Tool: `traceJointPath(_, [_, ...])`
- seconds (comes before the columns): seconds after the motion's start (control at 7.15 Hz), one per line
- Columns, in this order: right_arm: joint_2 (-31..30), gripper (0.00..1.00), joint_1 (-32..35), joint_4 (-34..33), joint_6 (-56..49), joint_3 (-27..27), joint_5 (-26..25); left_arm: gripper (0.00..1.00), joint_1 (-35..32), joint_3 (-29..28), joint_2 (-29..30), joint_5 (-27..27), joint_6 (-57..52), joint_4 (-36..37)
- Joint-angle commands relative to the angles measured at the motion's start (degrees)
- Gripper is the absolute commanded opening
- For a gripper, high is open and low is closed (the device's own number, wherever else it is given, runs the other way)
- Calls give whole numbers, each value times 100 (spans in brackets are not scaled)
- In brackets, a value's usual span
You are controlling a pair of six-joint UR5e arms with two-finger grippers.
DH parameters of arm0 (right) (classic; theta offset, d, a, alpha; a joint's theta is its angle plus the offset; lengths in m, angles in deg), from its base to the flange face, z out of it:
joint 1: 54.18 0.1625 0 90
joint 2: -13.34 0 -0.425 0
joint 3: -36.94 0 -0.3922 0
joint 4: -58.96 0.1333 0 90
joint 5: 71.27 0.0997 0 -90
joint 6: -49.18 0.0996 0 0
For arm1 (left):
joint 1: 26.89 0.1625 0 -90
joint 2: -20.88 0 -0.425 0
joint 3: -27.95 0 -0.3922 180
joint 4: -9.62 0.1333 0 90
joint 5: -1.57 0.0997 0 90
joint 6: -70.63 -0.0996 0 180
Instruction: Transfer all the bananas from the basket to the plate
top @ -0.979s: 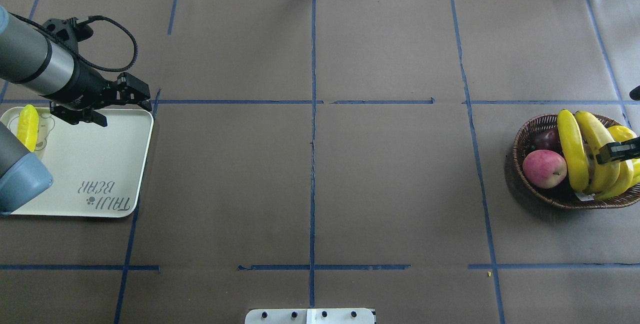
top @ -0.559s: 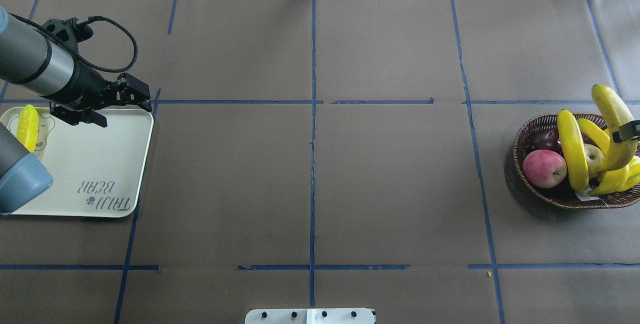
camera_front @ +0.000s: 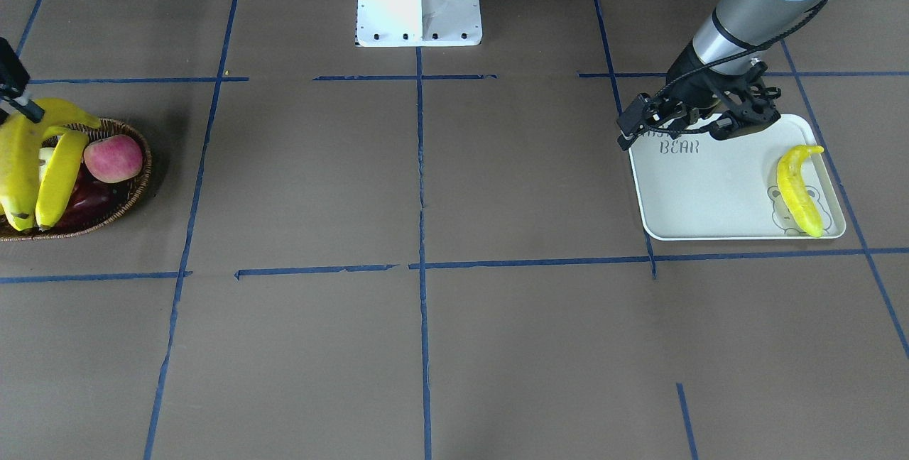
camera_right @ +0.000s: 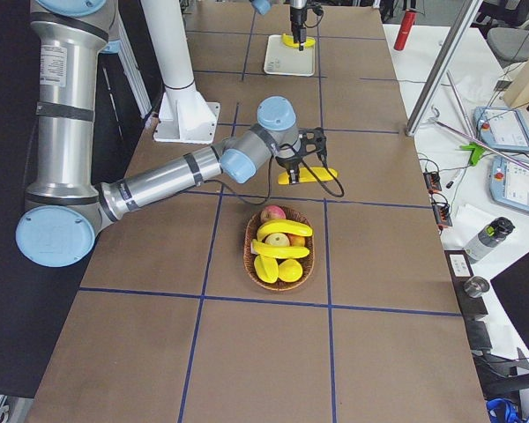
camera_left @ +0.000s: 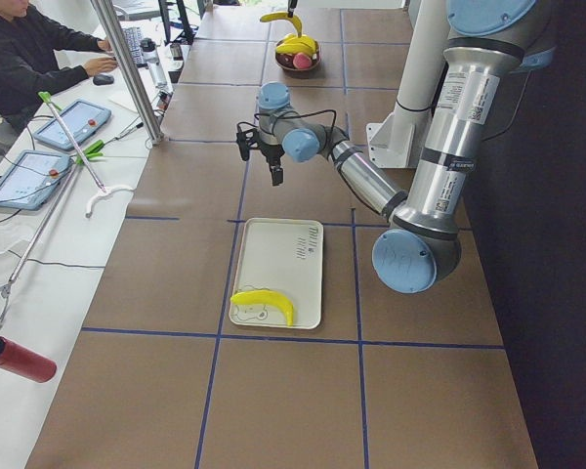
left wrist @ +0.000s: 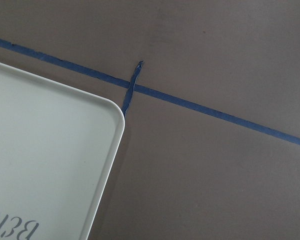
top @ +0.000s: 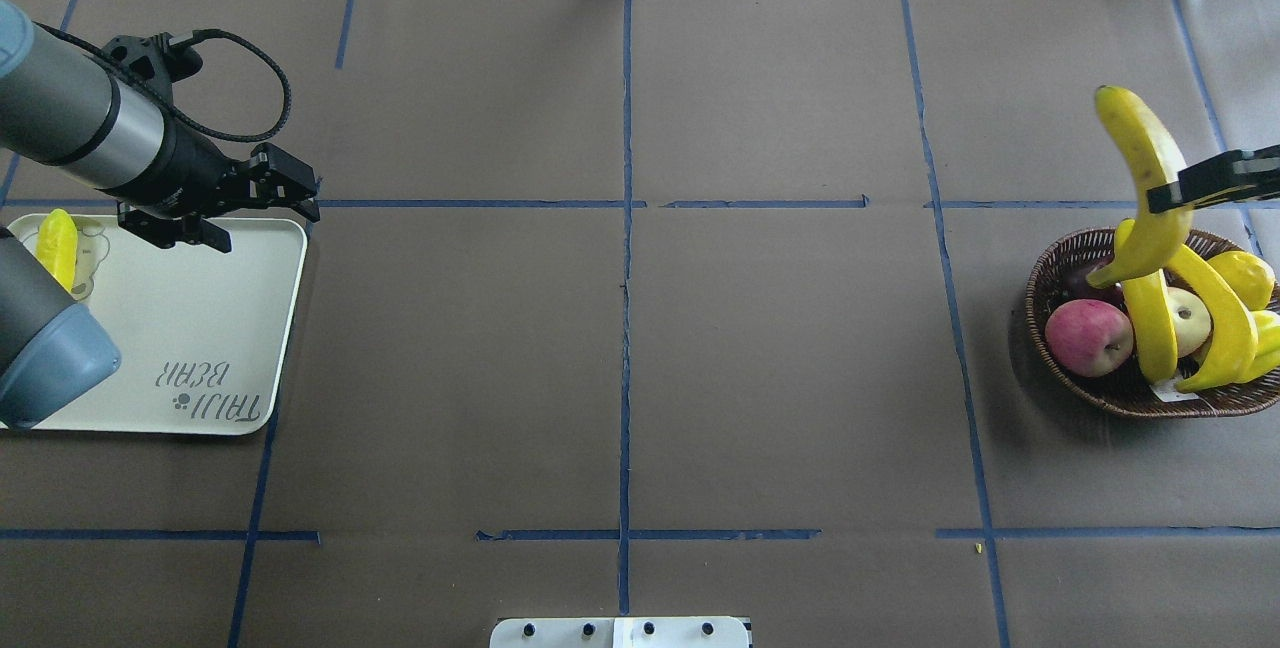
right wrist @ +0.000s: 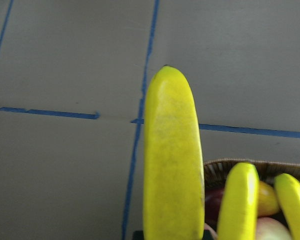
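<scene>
Holding a banana [top: 1138, 163] pinched in my right jaws just above the wicker basket [top: 1038, 280], I judge the next move is carrying it across the table [top: 700, 348] to the plate [top: 200, 328] below my spread left jaws.

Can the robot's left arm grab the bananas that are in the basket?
Probably not. The left gripper hovers at the plate, and the basket sits far off on the opposite side.

A bare stretch of table [top: 780, 368] is left between the basket [top: 1120, 398] at the right, topped by a banana [top: 1135, 138] held in the right gripper [top: 1166, 194], and the plate [top: 200, 308] at the left, overhung at its far right corner by the left gripper [top: 258, 220].
</scene>
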Motion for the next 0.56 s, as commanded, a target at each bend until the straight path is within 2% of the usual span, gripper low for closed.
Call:
traceJointPath(0.0, [1631, 1, -1366, 53, 2273, -149, -622, 99, 255, -53, 585, -11, 797, -446])
traceJointPath(0.28, [2348, 1, -2589, 61, 3247, -88, -1923, 99, 421, -471, 649, -20, 2253, -2575])
traceJointPath(0.42, [2690, 1, -2968, 61, 3459, -88, -2234, 99, 632, -727, 701, 24, 2922, -3500])
